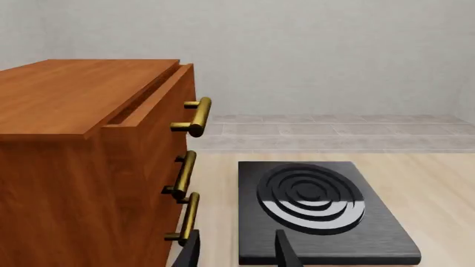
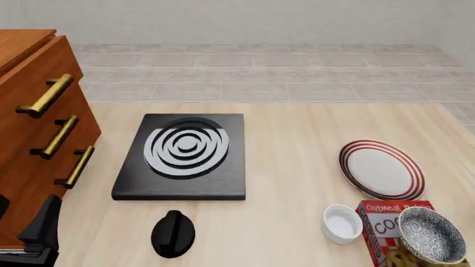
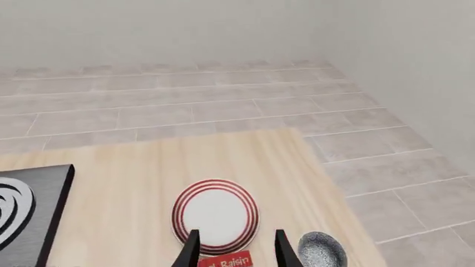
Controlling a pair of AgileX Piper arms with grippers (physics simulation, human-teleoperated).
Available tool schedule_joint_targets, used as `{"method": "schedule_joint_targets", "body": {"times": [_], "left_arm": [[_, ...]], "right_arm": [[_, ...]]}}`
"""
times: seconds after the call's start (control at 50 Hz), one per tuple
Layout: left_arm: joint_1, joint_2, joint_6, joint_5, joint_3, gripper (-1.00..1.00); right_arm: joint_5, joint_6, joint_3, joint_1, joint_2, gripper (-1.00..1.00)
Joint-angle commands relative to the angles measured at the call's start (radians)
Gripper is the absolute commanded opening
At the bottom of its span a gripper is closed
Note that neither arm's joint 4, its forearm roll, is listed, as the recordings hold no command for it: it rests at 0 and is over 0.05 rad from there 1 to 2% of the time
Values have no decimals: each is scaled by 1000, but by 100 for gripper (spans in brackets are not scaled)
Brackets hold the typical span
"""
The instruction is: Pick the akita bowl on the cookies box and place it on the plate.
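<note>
The akita bowl is sitting tilted on the cookies box at the near right edge of the table, its speckled inside facing up and toward the camera. In the right wrist view the bowl is showing just beside the box, whose red edge is peeking up between the fingers. The right gripper is hanging above the box with its jaws spread apart and nothing between them; it is not touching the bowl.

Just left of the box a plain white bowl is standing upright on the table. Further left, near the front edge, a black knob-like object is lying by itself. At the near left corner, part of the left arm is showing beside the cabinet.

Beyond the box the plate is lying flat and bare, apart from the box and both bowls.

The left gripper is hovering with its jaws parted and empty, the dark fingertips framing the near edge of the black stove slab with its concentric rings. The wooden cabinet is standing at the left, its brass handles facing the stove, and its drawers are all shut.
</note>
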Motion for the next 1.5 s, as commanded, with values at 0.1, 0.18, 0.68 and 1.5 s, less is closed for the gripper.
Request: {"method": "schedule_joint_targets", "body": {"times": [0.1, 0.18, 0.68, 1.5], "left_arm": [[0, 0, 0, 0, 0, 100], [0, 0, 0, 0, 0, 100], [0, 0, 0, 0, 0, 100], [0, 0, 0, 0, 0, 100]], "right_arm": [[91, 29, -41, -99, 59, 100], [106, -26, -23, -128, 42, 100], [82, -47, 125, -197, 42, 100], [-137, 17, 406, -208, 171, 100]]}}
